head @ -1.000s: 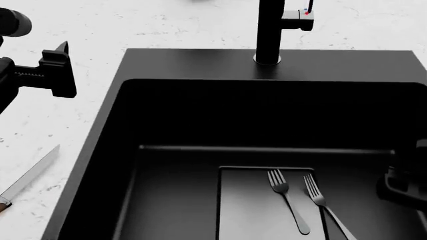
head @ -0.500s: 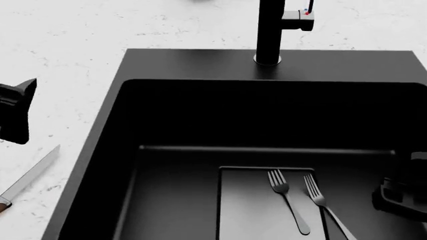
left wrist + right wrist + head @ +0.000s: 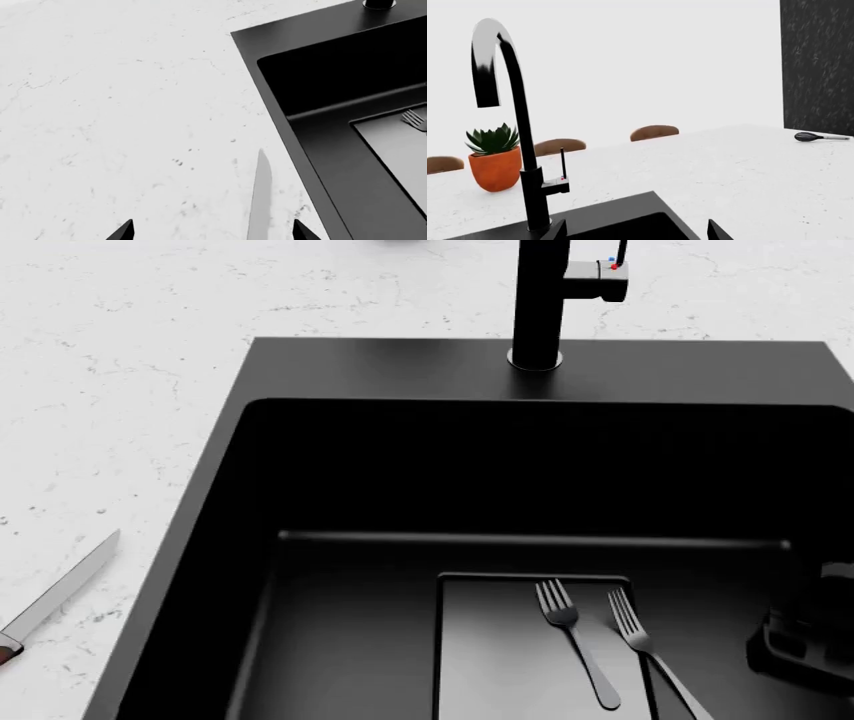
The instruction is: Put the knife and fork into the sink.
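My left hand (image 3: 212, 231), fingers apart, hangs over the knife (image 3: 259, 197) beside the sink (image 3: 214, 500). Right hand (image 3: 635, 230) is spread too.

A white marble-patterned countertop (image 3: 120, 360) with faint grey veins spread all around. At its far side stood a green succulent (image 3: 492, 139) in an orange pot (image 3: 495, 171). Behind that, three rounded brown chair backs (image 3: 654, 132) rose just above the counter's far edge, one of them partly hidden by the tap. A dark-headed utensil with a pale handle (image 3: 819, 136) lay on the counter, well apart from the plant, before a black speckled wall panel (image 3: 817, 65). The rest of the backdrop was plain white.
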`<state>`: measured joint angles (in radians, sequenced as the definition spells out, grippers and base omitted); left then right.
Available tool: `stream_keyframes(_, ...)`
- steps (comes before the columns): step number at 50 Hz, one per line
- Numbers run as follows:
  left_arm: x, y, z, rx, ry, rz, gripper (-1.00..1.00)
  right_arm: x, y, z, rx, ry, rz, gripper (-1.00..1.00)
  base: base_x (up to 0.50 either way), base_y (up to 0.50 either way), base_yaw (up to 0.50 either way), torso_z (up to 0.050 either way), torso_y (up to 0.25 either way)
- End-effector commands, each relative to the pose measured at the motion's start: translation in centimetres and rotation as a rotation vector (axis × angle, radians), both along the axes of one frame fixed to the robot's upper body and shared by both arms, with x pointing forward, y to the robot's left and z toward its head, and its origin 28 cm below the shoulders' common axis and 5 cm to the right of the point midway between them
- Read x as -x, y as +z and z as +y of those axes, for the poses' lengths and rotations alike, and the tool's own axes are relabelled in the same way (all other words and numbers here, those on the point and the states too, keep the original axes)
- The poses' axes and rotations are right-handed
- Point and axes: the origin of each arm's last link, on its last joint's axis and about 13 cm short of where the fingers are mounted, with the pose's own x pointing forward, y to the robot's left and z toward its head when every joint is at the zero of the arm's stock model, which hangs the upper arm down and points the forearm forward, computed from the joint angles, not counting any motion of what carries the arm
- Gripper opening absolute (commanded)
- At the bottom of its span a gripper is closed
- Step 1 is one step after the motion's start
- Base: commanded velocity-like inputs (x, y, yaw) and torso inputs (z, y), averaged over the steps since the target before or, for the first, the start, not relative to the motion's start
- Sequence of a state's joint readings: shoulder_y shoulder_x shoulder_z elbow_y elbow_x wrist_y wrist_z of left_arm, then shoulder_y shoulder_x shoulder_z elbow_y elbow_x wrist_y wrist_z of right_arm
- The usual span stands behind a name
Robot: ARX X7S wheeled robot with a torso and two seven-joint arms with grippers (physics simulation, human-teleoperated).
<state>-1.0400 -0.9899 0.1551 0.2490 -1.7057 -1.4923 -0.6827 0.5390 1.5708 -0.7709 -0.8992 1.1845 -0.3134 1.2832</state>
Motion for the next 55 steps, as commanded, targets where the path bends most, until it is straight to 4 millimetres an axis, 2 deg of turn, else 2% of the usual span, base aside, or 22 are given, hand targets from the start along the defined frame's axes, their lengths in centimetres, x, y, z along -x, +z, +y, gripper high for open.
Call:
stream_keyframes(1,0.3,-0.6,0.6,-0.01,0.01,0.054,1.0,-0.3,-0.5,-0.4,0.003,0.031,-0.027,1.0,0.0,0.0,0.0,0.0,0.0)
stream_keyframes(7,0.0,-1.5,0.2,-0.073,-0.029,0.068,1.0,-0.3,-0.6,-0.5,-0.007,0.036,-0.028,1.0,0.0,0.0,0.0,0.0,0.0)
stream_keyframes(16,0.5,-1.3,-0.6,-0.11,-0.105,0.075,1.0,-0.4,-1.0,-0.7,-0.017,0.038,-0.027,1.0,0.0,0.0,0.0,0.0,0.0)
stream_keyframes(24,0.4,-2.5,-1.2,-0.114,-0.156,0.108,1.0,-0.3,-0.8,-0.5,-0.019,0.039,-0.027,1.0,0.0,0.0,0.0,0.0,0.0)
stream_keyframes(55,0.0,-4.1,0.4,-0.045,-0.111,0.179,1.0,-0.1,-1.2,-0.5,-0.038,0.031,-0.027,1.0,0.0,0.0,0.0,0.0,0.0)
